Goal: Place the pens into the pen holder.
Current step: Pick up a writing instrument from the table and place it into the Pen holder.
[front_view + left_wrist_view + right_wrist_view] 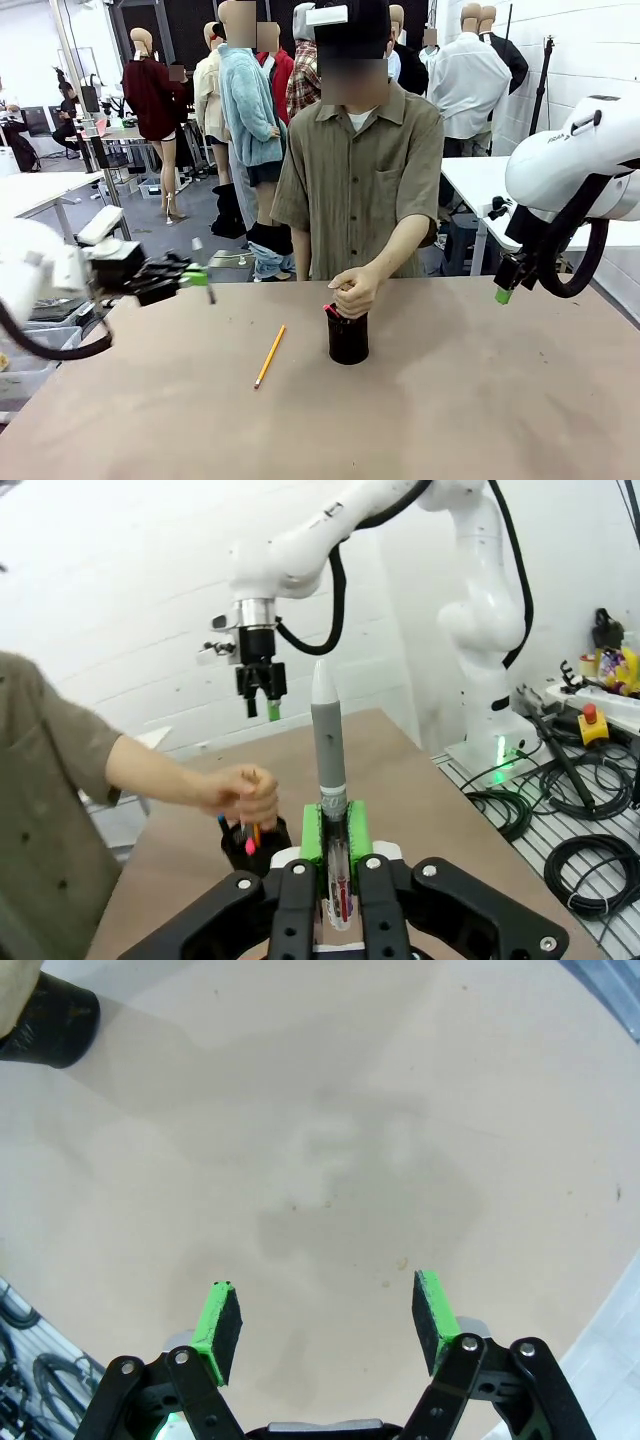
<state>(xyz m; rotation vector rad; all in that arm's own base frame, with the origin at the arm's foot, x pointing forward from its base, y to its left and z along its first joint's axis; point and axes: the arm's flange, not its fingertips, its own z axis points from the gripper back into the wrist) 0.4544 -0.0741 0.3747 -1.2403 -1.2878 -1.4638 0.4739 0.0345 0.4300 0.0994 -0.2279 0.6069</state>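
Person's hand atop pen holder, yellow pencil nearby.

I could read no words, numbers or signs in any of my views. In the front view, the glossy white casing of the right arm carried a small dark marking, too small for me to make out. In the left wrist view, the silver-white pen showed dark and red specks low on its barrel, too blurred to read.

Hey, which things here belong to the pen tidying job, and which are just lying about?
Job: pen holder, yellow pencil, silver pen in left end effector, pens under person's hand.
Lying about: black cables, red-button box.
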